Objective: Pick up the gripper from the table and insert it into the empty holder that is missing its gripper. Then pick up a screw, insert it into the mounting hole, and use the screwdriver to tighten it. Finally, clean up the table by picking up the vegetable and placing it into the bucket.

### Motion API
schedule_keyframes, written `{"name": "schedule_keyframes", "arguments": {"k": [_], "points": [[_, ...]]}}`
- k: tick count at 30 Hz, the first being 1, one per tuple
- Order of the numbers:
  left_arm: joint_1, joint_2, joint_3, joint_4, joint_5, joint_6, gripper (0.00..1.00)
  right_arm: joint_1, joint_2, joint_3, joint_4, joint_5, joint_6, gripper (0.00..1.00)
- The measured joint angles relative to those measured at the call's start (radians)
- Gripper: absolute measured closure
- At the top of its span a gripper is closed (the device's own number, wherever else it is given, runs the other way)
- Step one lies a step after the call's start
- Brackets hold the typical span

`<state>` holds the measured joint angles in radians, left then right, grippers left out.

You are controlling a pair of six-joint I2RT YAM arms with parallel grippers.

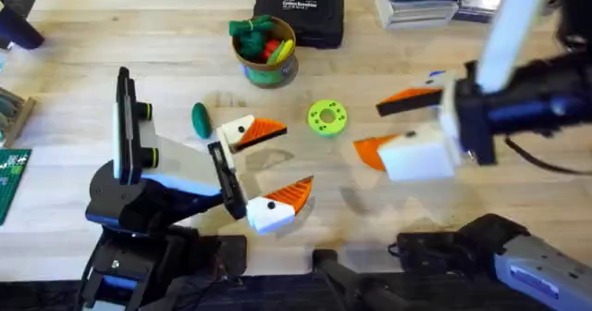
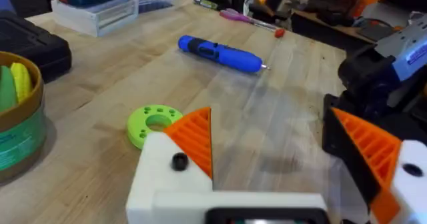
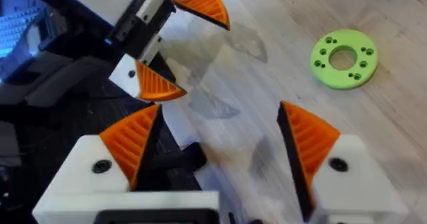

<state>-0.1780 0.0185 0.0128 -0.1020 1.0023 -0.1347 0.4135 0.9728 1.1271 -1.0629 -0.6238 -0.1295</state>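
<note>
My left gripper [image 1: 276, 167] stands open and empty low over the table [image 1: 166, 61], its white fingers [image 2: 193, 144] tipped with orange pads. My right gripper [image 1: 387, 124] hangs open and empty to the right of it, also with orange pads on both fingers [image 3: 310, 144]. It looks across at the left gripper [image 3: 179, 44]. The loose gripper and the empty holder are out of view. The blue screwdriver [image 2: 220, 53] lies on the wood beyond the green disc. The dark green vegetable [image 1: 201, 118] lies just left of the left gripper. The bucket [image 1: 266, 59] stands behind, holding toy vegetables.
A bright green disc [image 1: 326, 118] with holes lies between the two grippers. A black case [image 1: 301, 10] sits at the back behind the bucket, with clear boxes [image 1: 416, 6] at the back right. A green circuit board [image 1: 11, 177] lies at the left edge.
</note>
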Motion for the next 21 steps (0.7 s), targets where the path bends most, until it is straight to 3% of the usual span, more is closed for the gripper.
{"name": "schedule_keyframes", "arguments": {"k": [2,3,7,9,14,18,21], "points": [[0.0,0.0,0.0,0.0,0.0,0.0,0.014,-0.016,-0.074,-0.031,-0.006,-0.024,-0.026,0.008],[0.0,0.0,0.0,0.0,0.0,-0.003,0.094,-0.018,-0.104,-0.043,-0.015,-0.032,-0.044,0.008],[0.0,0.0,0.0,0.0,0.0,0.0,0.745,-0.019,-0.187,-0.07,-0.065,-0.052,-0.145,0.008],[0.0,0.0,0.0,0.001,0.0,0.006,0.971,-0.019,-0.204,-0.073,-0.069,-0.055,-0.183,0.009],[0.0,0.0,0.0,0.0,0.0,0.007,0.996,-0.019,-0.2,-0.075,-0.071,-0.034,-0.223,0.008],[0.0,0.0,0.0,0.0,0.0,0.007,0.996,-0.04,-0.164,-0.075,-0.089,0.088,-0.196,0.008],[0.0,0.0,0.0,0.0,0.0,0.007,0.996,-0.104,-0.095,-0.075,-0.088,0.169,-0.175,0.008]]}}
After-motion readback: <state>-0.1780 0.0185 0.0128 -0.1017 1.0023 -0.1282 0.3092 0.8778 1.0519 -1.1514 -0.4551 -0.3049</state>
